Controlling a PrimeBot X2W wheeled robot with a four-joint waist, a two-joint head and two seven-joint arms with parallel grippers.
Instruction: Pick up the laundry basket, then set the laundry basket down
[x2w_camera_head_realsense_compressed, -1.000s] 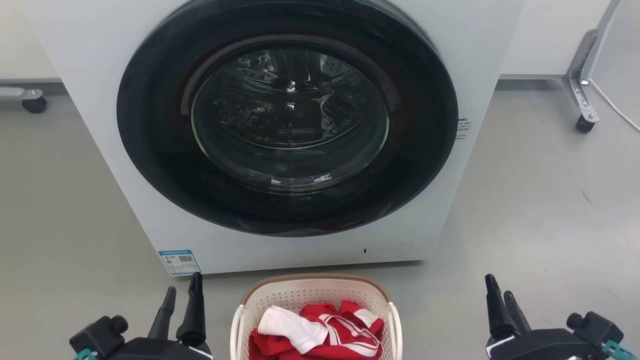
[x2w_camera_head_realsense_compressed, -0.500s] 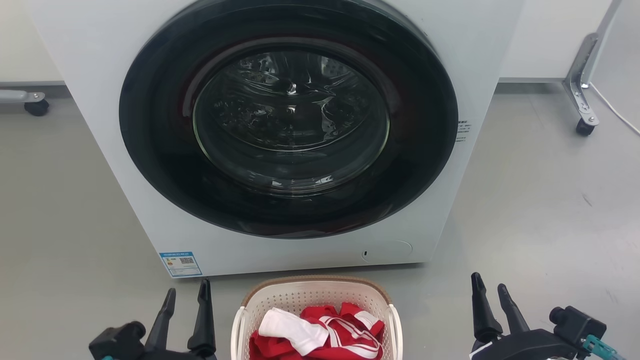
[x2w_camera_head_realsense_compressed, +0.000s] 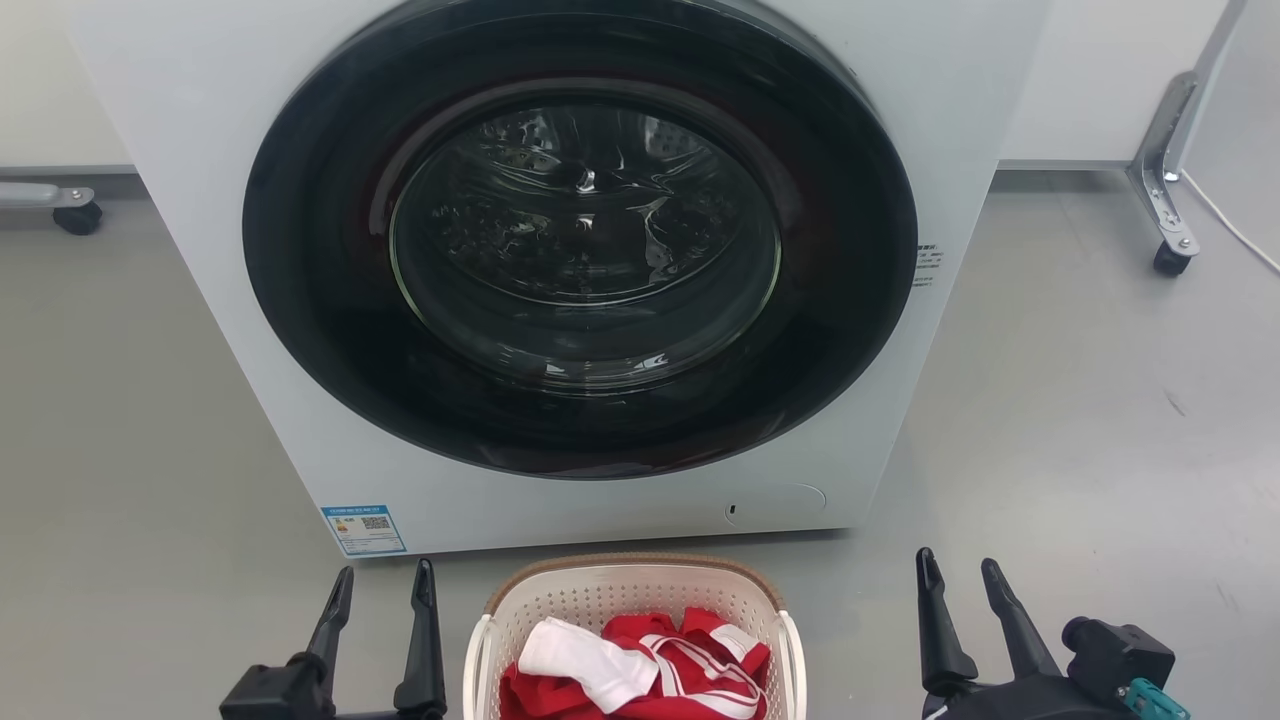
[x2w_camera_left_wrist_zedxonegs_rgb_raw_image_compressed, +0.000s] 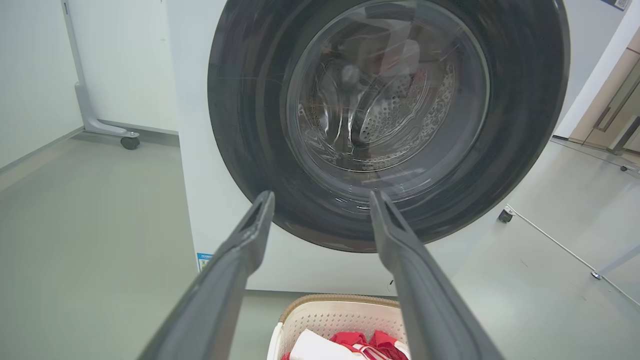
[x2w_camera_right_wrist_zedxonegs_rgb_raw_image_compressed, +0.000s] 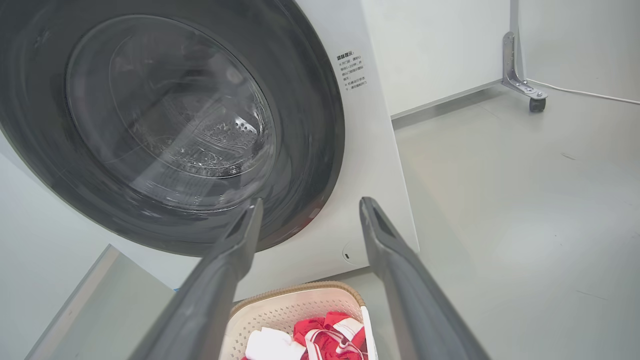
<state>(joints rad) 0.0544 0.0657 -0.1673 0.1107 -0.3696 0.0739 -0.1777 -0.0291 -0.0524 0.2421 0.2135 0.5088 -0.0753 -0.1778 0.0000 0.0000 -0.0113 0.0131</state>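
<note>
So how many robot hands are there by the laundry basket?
2. The left hand is to the left of the laundry basket, and the right hand is to its right. Both are open and neither touches it. None seems hidden.

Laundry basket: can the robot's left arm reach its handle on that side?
Probably yes. The left gripper is open beside the laundry basket, with just bare floor between it and the near white handle. Nothing blocks the way.
</note>
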